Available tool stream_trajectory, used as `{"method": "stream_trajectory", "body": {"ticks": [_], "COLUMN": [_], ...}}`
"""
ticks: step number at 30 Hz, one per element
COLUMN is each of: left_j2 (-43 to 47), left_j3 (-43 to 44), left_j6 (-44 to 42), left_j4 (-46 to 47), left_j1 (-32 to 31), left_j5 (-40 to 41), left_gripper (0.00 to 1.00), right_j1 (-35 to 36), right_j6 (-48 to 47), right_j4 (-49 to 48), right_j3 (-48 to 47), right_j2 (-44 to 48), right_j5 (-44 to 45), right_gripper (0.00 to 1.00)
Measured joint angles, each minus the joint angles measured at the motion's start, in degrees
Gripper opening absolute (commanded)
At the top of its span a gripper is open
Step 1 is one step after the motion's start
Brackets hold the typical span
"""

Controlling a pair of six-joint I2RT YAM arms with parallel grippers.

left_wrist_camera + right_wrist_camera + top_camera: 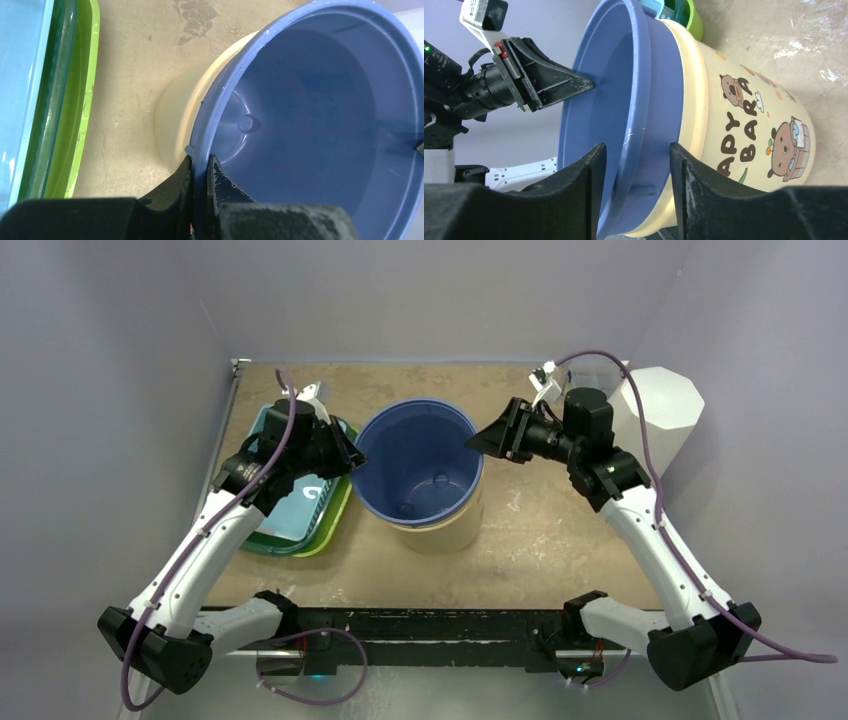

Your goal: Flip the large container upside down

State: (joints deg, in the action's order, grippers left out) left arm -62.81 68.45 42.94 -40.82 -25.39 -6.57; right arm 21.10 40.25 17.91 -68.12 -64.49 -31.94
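The left gripper (200,167) clamps the bucket (418,465) rim; the right gripper (636,152) straddles it, jaws apart. A one-sided hold risks slippage during inversion.

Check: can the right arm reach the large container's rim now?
Likely yes: the right gripper stands open astride the rim of the large container, nothing between; the left gripper pinches the far side.

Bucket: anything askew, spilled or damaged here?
Nothing stands out. The bucket stands upright and empty, with nothing spilled around it. Left fingers pinch its rim; right fingers straddle the opposite rim with gaps either side, not closed.
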Motion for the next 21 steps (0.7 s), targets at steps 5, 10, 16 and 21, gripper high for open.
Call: {"method": "stream_trajectory", "body": {"ticks": [5, 10, 16, 21], "left_j2": [0.48, 1.05, 2.47, 4.15], "left_j3": [-0.33, -0.87, -1.95, -3.15], "left_j6": [0.2, 1.22, 2.08, 2.47], "left_j4": [0.46, 0.9, 1.33, 1.7], "left_j1": [0.26, 0.26, 0.24, 0.17], "left_j5": [-0.48, -0.39, 0.15, 0.55], "left_gripper": [0.0, 0.0, 0.0, 0.0], "right_j1": [-0.24, -0.24, -0.15, 0.17], "right_j6": [3.37, 3.74, 5.9, 8.61], "right_j4": [-5.79, -6.23, -8.59, -9.57], "right_j3": [3.98, 4.0, 5.33, 6.54], "right_j2": [1.79, 1.81, 2.75, 4.09], "right_j5": [-2.01, -2.36, -2.4, -2.29], "right_gripper": [0.66, 0.74, 0.84, 0.85]}}
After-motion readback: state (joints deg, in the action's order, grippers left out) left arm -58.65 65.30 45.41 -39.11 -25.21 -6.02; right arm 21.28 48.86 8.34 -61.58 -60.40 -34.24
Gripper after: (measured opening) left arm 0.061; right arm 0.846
